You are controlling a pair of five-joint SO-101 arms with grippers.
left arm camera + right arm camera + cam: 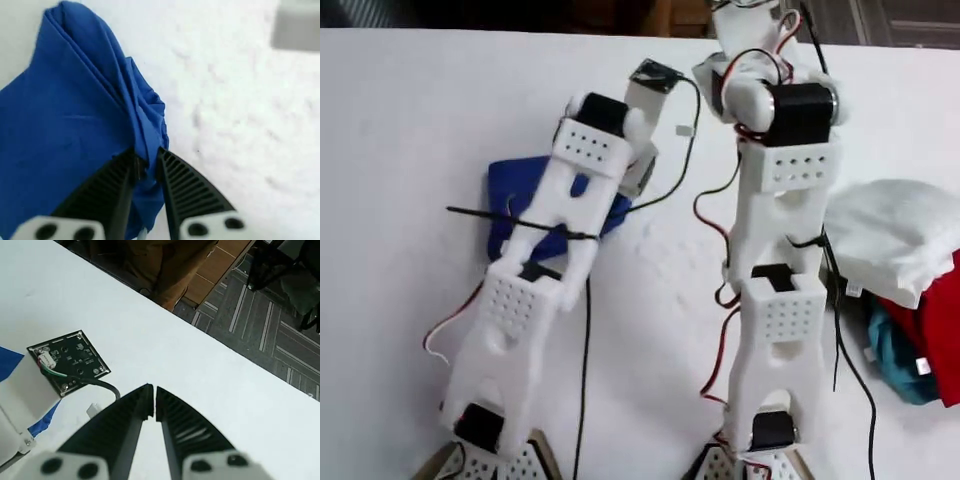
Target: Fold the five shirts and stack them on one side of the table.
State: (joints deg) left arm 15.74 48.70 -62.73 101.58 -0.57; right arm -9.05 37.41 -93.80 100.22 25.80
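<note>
Much of blue shirt (512, 200) under left arm (525, 300)

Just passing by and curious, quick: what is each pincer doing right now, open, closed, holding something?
Left pincer: closed on a fold of the blue shirt.
Right pincer: closed, holding nothing.

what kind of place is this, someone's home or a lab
Probably a robotics lab or workshop. Two white plastic robot arms with bare wiring stand at a white table holding a crumpled blue shirt and a heap of white, red and teal shirts; grey striped carpet lies beyond.
</note>
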